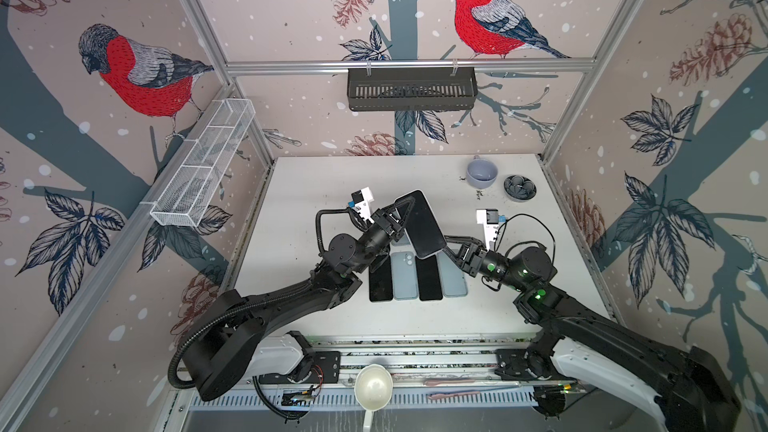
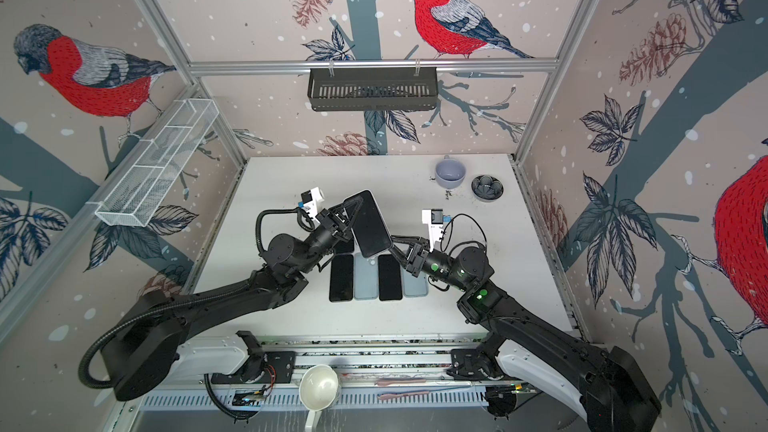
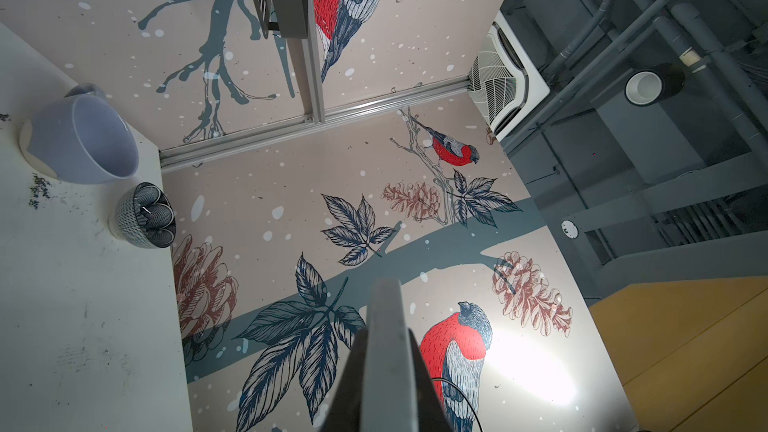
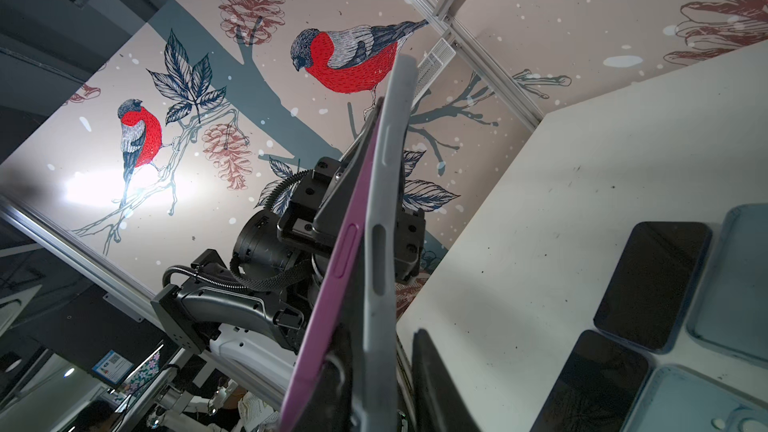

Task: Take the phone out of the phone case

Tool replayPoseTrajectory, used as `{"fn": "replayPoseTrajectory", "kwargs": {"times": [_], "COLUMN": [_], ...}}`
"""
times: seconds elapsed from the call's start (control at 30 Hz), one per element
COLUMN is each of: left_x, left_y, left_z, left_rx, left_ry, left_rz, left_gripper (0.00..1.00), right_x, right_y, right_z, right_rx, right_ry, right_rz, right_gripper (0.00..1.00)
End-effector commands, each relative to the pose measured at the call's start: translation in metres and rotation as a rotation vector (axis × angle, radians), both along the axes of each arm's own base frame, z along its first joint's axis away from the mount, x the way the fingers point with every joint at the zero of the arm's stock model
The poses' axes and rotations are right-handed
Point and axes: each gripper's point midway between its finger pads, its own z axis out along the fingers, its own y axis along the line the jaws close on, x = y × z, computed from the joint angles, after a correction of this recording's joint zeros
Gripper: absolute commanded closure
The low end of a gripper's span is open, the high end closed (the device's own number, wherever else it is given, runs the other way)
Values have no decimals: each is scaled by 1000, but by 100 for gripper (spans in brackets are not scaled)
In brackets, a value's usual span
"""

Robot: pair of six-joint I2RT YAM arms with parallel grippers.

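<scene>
The phone [image 1: 419, 222] [image 2: 371, 222] is held tilted above the table in both top views, dark screen up, inside its phone case. In the right wrist view the phone's pink edge [image 4: 332, 284] has come away from the grey phone case [image 4: 386, 201] at the near end. My left gripper [image 1: 405, 205] [image 2: 351, 207] is shut over phone and case together at the far end; the case's grey edge [image 3: 386, 367] runs between its fingers. My right gripper [image 1: 446, 241] [image 4: 386, 347] is drawn in round the case's near end, with one finger between phone and case.
On the table under the held phone lie two black phones [image 1: 381, 280] [image 1: 430, 280] and two pale blue cases [image 1: 405, 276] [image 1: 453, 280] in a row. A lilac cup [image 1: 481, 173] and a small patterned bowl [image 1: 519, 188] stand at the back right. A black basket [image 1: 411, 89] hangs on the back wall.
</scene>
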Motion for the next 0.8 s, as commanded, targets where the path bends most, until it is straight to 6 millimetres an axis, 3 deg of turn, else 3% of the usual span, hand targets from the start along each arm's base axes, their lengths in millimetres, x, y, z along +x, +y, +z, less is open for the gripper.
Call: {"fn": "replayPoseTrajectory", "kwargs": {"times": [0.0,0.1,0.23,0.4,0.77], "left_x": [-5,-3,1,6,15], "left_y": [0,-5,-10,-11,-10], "left_z": [9,4,-2,-8,-25], "left_rx": [-35,-14,24,60,173], "left_ry": [-47,-48,-41,-30,9], "left_rz": [-18,-21,-16,7,65], "left_gripper": [100,100,97,71,27], "right_x": [-5,-4,0,3,16], "right_y": [-5,-10,-15,-19,-28], "right_z": [17,16,10,3,-10], "right_rx": [55,53,41,37,35], "right_ry": [-37,-30,-8,14,116], "right_rz": [18,1,-29,-43,-114], "right_gripper": [88,97,98,99,100]}}
